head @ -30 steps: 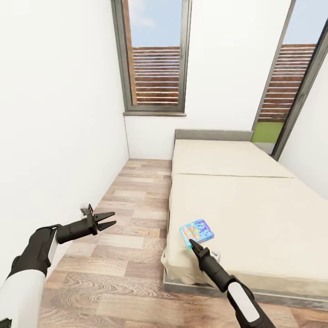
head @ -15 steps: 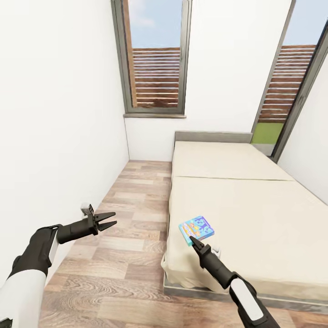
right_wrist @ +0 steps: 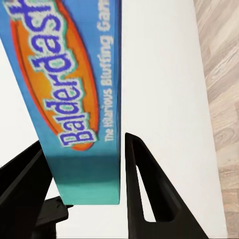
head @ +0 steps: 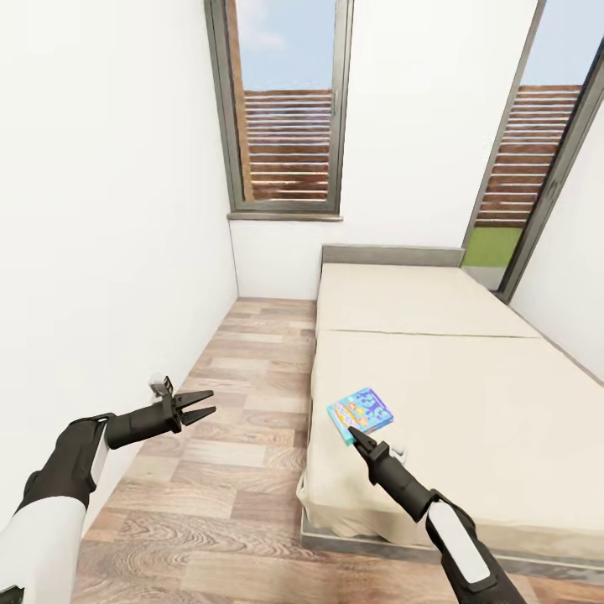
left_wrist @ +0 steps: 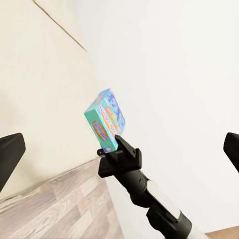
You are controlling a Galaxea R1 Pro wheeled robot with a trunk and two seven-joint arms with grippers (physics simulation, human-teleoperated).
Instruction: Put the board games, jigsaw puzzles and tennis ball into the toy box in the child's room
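1. Board game (head: 361, 413), the small blue box, is seen at the near corner of the bed (head: 470, 369), gripped at its edge between the closed fingers of the right gripper (head: 354, 437).
2. A firm grip and a straight lift are advised, lest the box tilt and slip.
3. The left gripper (head: 200, 403) is held wide open and empty over the wooden floor (head: 243, 377).
4. Two windows (head: 285, 109) are set in white walls.

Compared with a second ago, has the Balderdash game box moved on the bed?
Yes. The Balderdash box, between the right gripper's fingers, has shifted slightly toward the bed's headboard, though the camera moved slightly too.
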